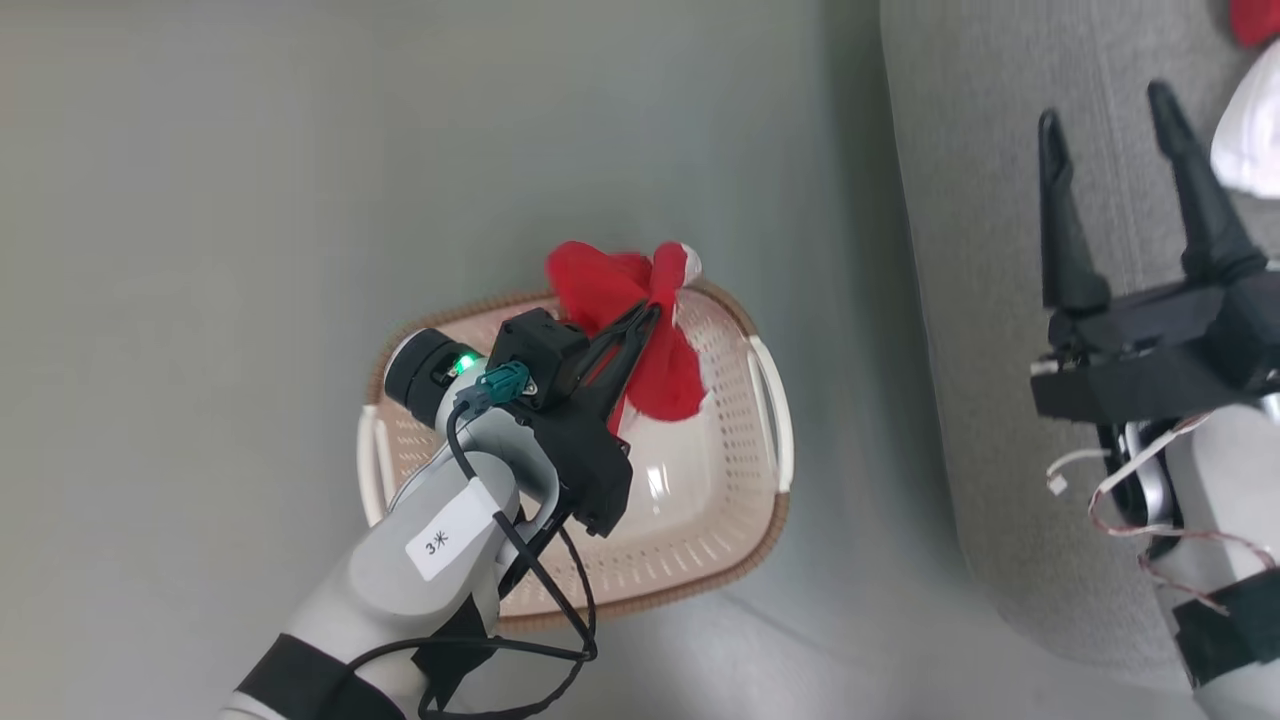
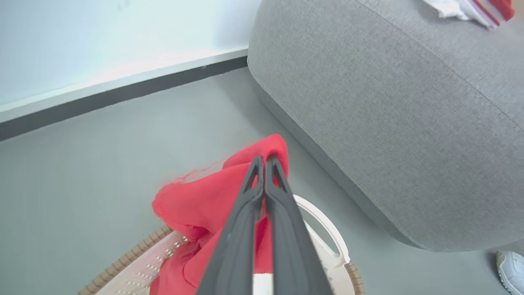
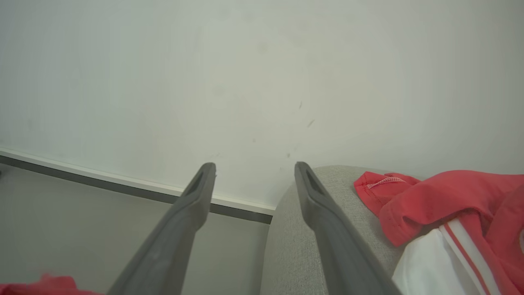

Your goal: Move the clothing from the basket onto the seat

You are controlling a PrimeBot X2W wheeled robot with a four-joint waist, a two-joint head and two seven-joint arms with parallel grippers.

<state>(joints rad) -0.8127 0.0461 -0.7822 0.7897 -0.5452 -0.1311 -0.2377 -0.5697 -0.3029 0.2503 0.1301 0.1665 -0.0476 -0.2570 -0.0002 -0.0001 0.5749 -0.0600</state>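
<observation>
Basket [image 1: 770,520] of cream plastic on the grey floor [image 1: 200,450] at the left, seen from above. The left gripper [image 1: 652,312] is over it, its two dark fingers pinched tight on a red garment [image 1: 600,285]. The garment hangs bunched above the basket's far rim, lower folds trailing over the inside. To the right, across a strip of floor, lies the grey seat [image 1: 980,300]. Farther right, the right gripper [image 1: 1105,100] hovers over the seat, fingers spread with nothing between them. Red and white clothes [image 1: 1245,150] lie on the cushion just beside it.

Risk, as I judge it: the pinch seems to take only a small fold of thin cloth, so it could slip free on the swing across and land on the floor in the gap. The dangling part could also snag the rim or a handle and drag the basket along.

From the left wrist, the fingers meeting on the fabric come up far closer than from the head, and a white shoe [image 2: 509,266] appears by the seat's base. The right wrist view brings out the striped trim on the clothes lying there — a detail too small from above.
</observation>
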